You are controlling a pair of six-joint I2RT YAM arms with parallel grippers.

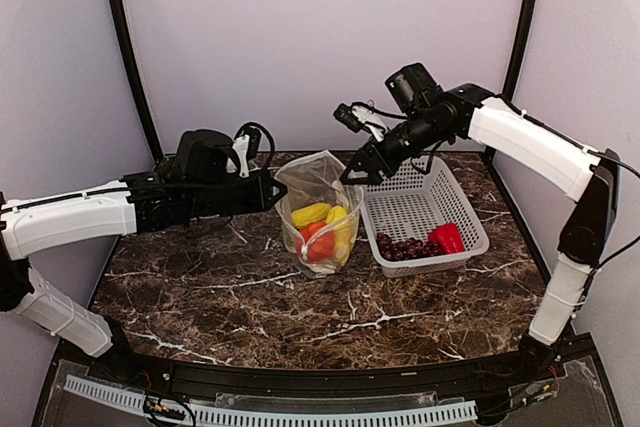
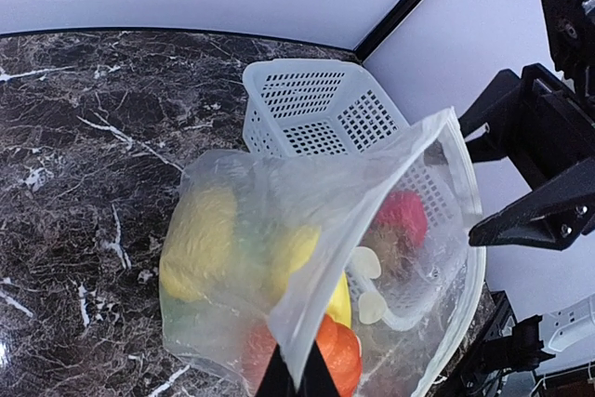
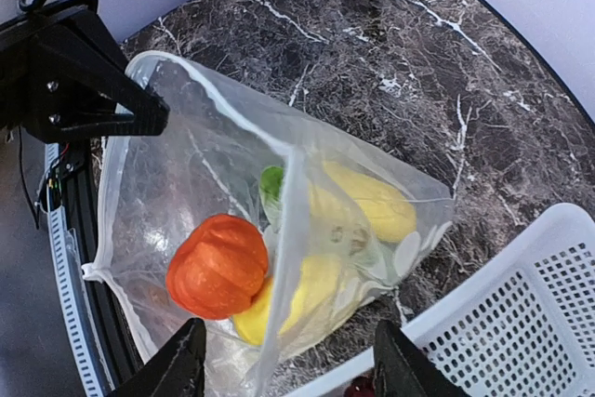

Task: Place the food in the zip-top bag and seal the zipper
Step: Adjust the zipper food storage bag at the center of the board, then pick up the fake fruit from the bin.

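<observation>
Closest to the left wrist lens, the left gripper point(image 2: 296, 371) is pinched fully shut on the left rim of the zip-top bag point(image 2: 279, 230). It holds that side of the mouth up, so the soft plastic cannot slump over what is inside. The bag stands upright on the marble table point(image 1: 250, 307) between the two arms. Its mouth gapes upward and towards the right, and the zipper point(image 3: 223, 104), a whitish strip along the rim, is unsealed.

Inside lie the orange-red round food point(image 3: 218, 265) and two yellow oblongs point(image 3: 367, 200). Pale lumps lower down look like the white lumpy vegetable point(image 2: 370, 306).

The right gripper point(image 3: 293, 360) hangs over the right side of the mouth with its fingers set well apart. A fold of the bag's rim runs between them, but the fingers have not closed on it and carry nothing. By my reading, it sits there either to steady that side or because it has just released a piece.

Just right of the bag sits the white mesh basket point(image 1: 470, 215). The dark purple grapes point(image 1: 405, 247) and the red pepper point(image 1: 447, 238) lie side by side at its near end. Those two have yet to go in, so the task looks a little past halfway. Sealing should wait until both are bagged.
</observation>
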